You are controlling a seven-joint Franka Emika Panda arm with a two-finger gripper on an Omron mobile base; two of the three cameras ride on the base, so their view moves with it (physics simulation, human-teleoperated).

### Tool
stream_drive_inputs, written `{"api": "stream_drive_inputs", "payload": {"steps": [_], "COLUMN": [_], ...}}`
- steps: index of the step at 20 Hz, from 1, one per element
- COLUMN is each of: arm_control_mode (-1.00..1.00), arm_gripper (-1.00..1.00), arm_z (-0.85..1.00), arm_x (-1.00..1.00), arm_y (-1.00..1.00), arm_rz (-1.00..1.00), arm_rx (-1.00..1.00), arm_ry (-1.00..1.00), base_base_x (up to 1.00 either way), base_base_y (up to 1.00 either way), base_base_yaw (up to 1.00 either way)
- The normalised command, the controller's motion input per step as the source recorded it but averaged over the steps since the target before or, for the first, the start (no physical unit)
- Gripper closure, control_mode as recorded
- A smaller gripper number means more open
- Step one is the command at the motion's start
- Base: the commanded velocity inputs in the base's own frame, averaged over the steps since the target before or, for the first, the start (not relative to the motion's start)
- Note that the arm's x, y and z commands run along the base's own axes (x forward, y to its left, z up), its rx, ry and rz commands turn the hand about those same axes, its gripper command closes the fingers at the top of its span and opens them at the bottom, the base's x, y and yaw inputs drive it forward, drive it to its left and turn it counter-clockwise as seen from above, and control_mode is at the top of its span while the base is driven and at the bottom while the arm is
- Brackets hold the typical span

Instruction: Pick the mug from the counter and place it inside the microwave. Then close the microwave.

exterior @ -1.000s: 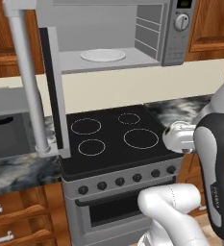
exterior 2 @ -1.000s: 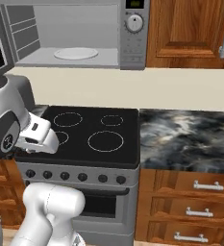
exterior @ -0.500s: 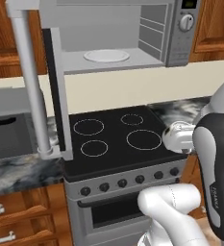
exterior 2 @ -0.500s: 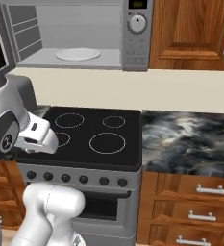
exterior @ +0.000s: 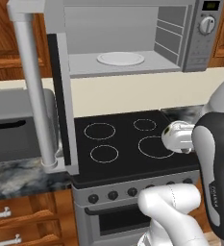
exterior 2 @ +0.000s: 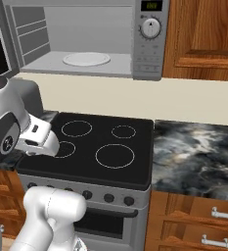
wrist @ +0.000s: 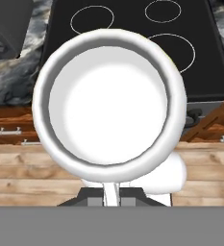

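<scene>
The mug (wrist: 108, 108) sits right up against the hand camera, mouth facing it, white rim and pale inside, held up in the air over the black stovetop (wrist: 137, 53) and the wooden floor (wrist: 27, 178) rather than on the table (exterior 2: 198, 152). Its handle runs down to the bottom edge between the finger tips, so the jaws look clamped on the handle side, though the pads themselves are mostly hidden. Judging by the look, it's a stiff, light, glazed cup, probably slippery and chippable, so a grip on the handle or rim wall beats squeezing the round body. The microwave (exterior: 200, 33) hangs open above the stove, its white plate (exterior: 120, 58) bare.
</scene>
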Motion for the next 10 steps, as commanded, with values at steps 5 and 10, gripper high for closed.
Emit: {"api": "stream_drive_inputs", "payload": {"steps": [5, 10], "arm_control_mode": [1.0, 1.0], "arm_gripper": [1.0, 1.0], "arm_z": [0.0, 0.0], "arm_x": [0.0, 0.0], "arm_y": [0.0, 0.0], "arm_rz": [0.0, 0.0], "arm_rx": [0.0, 0.0], "arm_ry": [0.0, 0.0], "base_base_x": [0.0, 0.0], "base_base_y": [0.01, 0.0], "base_base_yaw": [0.01, 0.0]}}
